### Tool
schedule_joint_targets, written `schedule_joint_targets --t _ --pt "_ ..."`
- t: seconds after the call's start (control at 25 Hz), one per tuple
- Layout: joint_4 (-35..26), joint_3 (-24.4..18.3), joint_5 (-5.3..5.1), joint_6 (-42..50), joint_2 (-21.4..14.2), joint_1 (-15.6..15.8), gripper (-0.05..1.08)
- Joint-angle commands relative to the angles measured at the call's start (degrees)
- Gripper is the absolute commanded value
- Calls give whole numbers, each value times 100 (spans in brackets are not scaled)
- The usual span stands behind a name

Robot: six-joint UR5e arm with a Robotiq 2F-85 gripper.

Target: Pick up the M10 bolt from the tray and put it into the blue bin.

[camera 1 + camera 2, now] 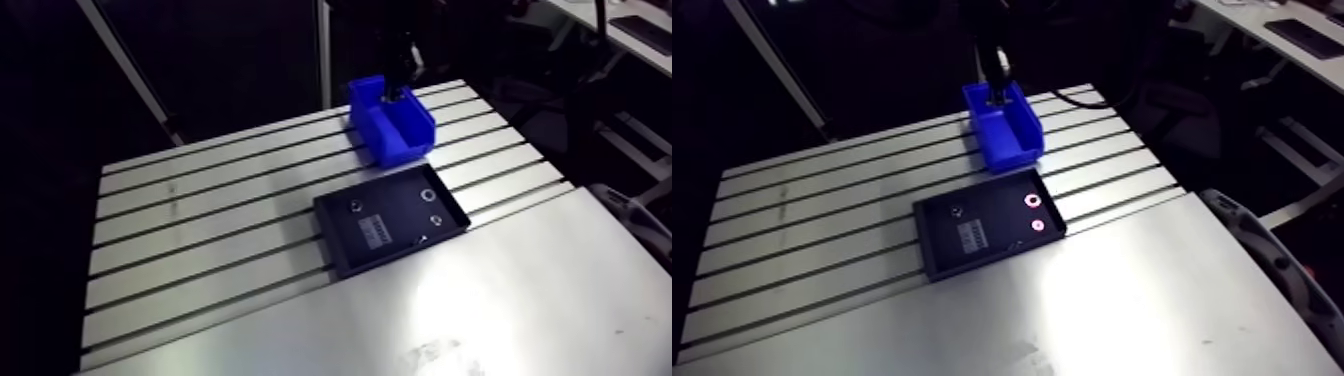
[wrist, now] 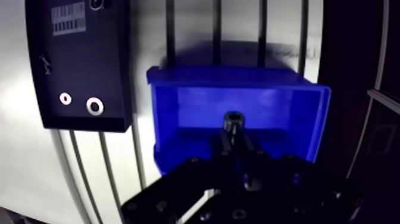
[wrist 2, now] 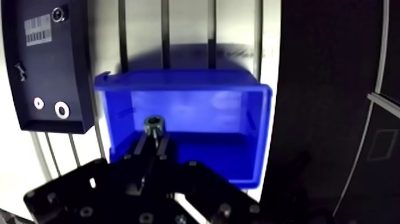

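Gripper (image 2: 235,140) is pinching the M10 bolt (image 2: 233,121), hovering above the blue bin (image 2: 280,104) so releasing drops it inside, tray (image 2: 89,65) beside the bin.

Two bolts (image 2: 233,121), one blue bin (image 2: 238,79), one tray (image 2: 83,74), two washers (image 2: 94,106)

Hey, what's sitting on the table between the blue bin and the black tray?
Nothing: only bare slotted table separates the blue bin and the black tray, clearest in the arm view.
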State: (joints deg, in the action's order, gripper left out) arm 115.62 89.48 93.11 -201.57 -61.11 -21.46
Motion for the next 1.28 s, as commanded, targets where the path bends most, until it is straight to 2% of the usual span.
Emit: schedule_joint_targets --t 0.04,0.76,1.2,1.28 --pt "300 -5 142 120 219 115 106" --pt "572 13 379 147 588 124 105" --pt "581 56 379 278 702 124 102" --pt "581 65 370 278 702 124 92"
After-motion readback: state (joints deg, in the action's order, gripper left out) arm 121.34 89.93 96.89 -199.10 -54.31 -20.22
